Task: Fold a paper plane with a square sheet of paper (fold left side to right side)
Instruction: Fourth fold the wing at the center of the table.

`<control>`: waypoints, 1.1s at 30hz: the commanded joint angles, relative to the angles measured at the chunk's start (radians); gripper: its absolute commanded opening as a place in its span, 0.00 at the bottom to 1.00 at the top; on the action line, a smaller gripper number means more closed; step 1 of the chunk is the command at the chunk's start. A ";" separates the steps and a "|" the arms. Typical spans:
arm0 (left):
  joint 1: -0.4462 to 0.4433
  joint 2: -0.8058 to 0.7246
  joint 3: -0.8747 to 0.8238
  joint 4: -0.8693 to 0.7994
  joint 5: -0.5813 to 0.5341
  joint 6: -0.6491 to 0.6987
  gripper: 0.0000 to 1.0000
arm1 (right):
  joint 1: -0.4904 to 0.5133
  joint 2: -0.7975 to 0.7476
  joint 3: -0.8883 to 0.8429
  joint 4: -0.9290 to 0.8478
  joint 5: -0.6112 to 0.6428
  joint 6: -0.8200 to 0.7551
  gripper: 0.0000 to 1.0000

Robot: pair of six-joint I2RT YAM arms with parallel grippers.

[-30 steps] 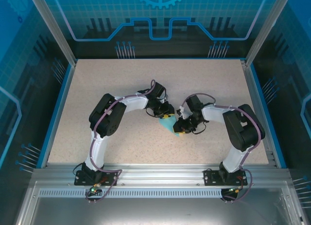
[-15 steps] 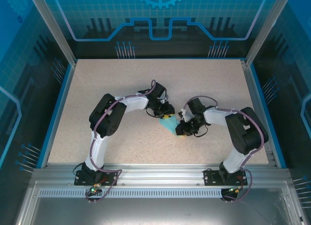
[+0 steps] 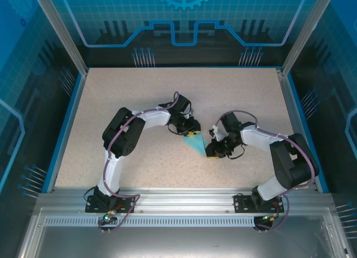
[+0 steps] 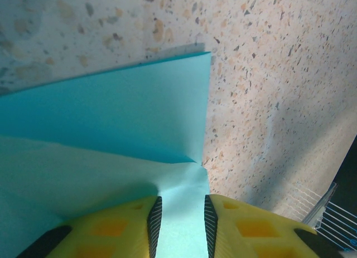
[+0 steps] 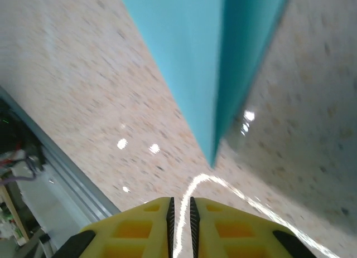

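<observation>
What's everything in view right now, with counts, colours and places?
folded paper: one, light blue, mid-table between the two hands
table: one, speckled beige with blue edging, inside the enclosure
enclosure panels: several, blue see-through, behind and at both sides
metal rail: one, silver, near edge, carrying both arm bases
left hand: one, yellow fingers slightly parted, over the paper's wide end
right hand: one, yellow fingers almost together, nothing between them, just short of the paper's pointed tip
</observation>
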 commanded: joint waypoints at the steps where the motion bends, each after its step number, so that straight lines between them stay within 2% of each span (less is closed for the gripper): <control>1: -0.002 0.055 -0.036 -0.059 -0.085 -0.006 0.32 | -0.001 0.025 0.054 0.113 -0.038 0.069 0.17; 5: -0.002 0.053 -0.036 -0.059 -0.083 -0.004 0.32 | 0.027 0.132 0.102 0.186 0.013 0.092 0.16; 12: 0.007 0.049 -0.012 -0.085 -0.088 0.018 0.32 | 0.042 0.256 0.087 0.158 0.088 0.090 0.15; 21: 0.093 0.056 0.030 -0.127 -0.086 0.076 0.33 | 0.042 0.263 0.032 0.077 0.182 0.072 0.12; 33: 0.216 0.141 0.215 -0.227 -0.066 0.146 0.33 | 0.042 0.264 0.020 0.084 0.176 0.072 0.11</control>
